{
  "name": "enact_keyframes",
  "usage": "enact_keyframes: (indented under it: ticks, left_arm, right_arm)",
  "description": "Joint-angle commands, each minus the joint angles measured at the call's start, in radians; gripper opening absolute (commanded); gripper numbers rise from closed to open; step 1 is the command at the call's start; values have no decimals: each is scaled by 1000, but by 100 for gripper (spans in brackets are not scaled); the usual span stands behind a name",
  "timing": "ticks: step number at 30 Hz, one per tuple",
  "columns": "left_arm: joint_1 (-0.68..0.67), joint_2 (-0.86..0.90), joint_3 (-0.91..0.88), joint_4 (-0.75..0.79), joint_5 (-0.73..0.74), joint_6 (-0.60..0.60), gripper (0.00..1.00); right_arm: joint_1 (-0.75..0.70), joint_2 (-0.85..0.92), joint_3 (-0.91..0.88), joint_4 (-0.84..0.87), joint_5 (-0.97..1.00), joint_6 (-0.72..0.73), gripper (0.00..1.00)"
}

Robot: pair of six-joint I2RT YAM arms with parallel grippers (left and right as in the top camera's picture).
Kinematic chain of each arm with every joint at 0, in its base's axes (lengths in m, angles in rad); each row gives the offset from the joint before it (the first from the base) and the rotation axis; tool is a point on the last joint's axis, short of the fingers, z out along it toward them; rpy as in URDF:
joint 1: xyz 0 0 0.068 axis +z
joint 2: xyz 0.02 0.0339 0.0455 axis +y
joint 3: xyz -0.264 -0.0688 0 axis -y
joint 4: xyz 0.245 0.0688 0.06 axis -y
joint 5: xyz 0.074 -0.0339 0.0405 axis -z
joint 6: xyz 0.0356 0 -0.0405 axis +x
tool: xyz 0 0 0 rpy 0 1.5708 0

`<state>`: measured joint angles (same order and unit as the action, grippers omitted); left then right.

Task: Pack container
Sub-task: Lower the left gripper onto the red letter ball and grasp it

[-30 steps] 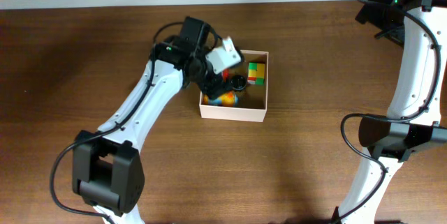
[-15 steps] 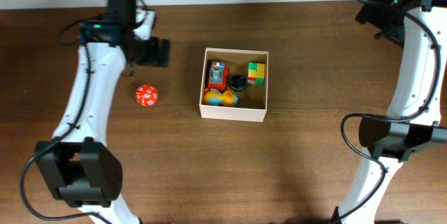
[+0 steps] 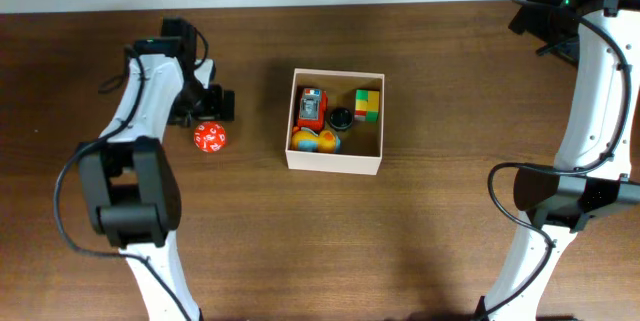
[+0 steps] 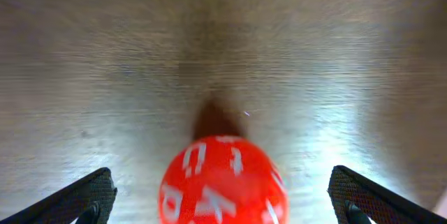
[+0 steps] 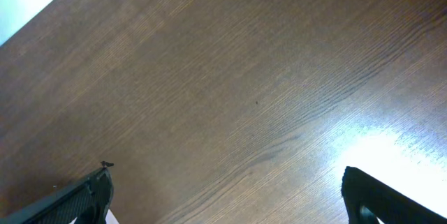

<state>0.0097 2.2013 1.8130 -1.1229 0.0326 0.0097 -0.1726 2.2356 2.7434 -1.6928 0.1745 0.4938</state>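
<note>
**L gripper over the red die, jaws apart – last loose toy outside the box**

The container [image 3: 334, 163], a shallow square box w/ pale walls and a tan floor, sits mid-table [image 3: 450, 241], a bit nearer the far edge than the near one. In it: a red toy car [image 3: 311, 107] along the left wall, a black round piece [image 3: 340, 117] in the middle, a multicolour cube block [image 3: 367, 104] toward the far-right corner of the box, and a yellow-orange toy [image 3: 317, 141] at the near-left corner. There is room along the near-right side.

The red die [image 3: 209, 138], many-sided w/ white numerals, lies on bare wood left of the container, well apart from it. The left gripper [image 3: 207, 111] hangs just to the far-edge side of the die. It is spread wide and holds nothing. In the left wrist view the die sits centred between the two fingers [image 4: 87, 196], neither touching it.

Key relation: the die is roughly round, w/ no long axis, so jaw angle shouldn't matter. The move looks like a straight drop and squeeze, then a carry rightward to the box. The rounded facets could squirt out if the pinch lands off-centre.

The right gripper [image 3: 542, 21] is up by the far-right corner, far from die and box. Its fingers are spread and empty over bare wood. The L arm is much the nearer one.
</note>
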Motion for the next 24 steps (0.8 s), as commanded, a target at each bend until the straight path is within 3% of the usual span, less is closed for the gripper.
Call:
enact_keyframes:
  ticks: [1,7,8,11,14,18,24]
  left_arm:
    - [-1,42,5,-7,-3,-6,99]
    - [0,71,5,-27,-3,-6,99]
    - [0,71,5,-30,-3,-6,94]
    - [0,71,5,-35,-3,-6,57]
    - [0,71,5,-44,-3,-6,41]
    - [0,71,5,-56,1,-6,33]
    - [0,71,13,-59,59,-6,33]
  right_arm:
    - [-5,-21,3,-6,2,1,99]
    - [-5,-21,3,-6,2,1,99]
    - [-5,-21,3,-6,2,1,99]
    - [-5,-21,3,-6,2,1,99]
    - [-5,-21,3,-6,2,1,99]
    - [-5,-21,3,-6,2,1,99]
    - [-5,-21,3,-6,2,1,99]
